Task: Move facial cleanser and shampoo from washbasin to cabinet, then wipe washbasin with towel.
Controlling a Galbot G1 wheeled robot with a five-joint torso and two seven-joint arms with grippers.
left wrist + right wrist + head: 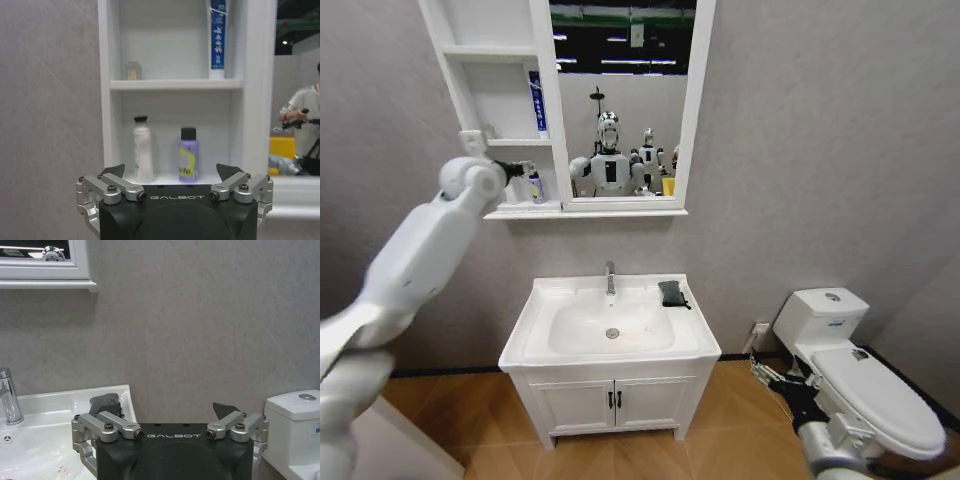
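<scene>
White ceramic forms the washbasin (552, 303), which sits on a two-door vanity (610, 400) against the grey wall; its chrome tap (610, 277) stands at the back edge and the drain (612, 333) lies in the oval bowl; the dark towel (673, 293) lies folded on the rim at the back corner on the robot's right, just beside the tap's side of the ledge yet apart from it. Above hangs the cabinet (480, 60) with open shelves and a mirror (625, 100); in its lowest compartment a white tube with a black cap (142, 150) and a purple bottle with a black cap (188, 155) stand upright side by side, near each other without touching; the compartment above holds a blue-and-white tube (217, 37) standing upright against its mirror-side wall and a small pale object (132, 71) at the back. The left pincer (175, 172) is raised in front of the lowest compartment, its fingers spread apart and empty, the two bottles seen between them farther back. The right pincer (172, 412) hangs low on the robot's right, between the washbasin and the toilet (860, 380), facing the wall; its fingers are likewise spread with nothing between them.
</scene>
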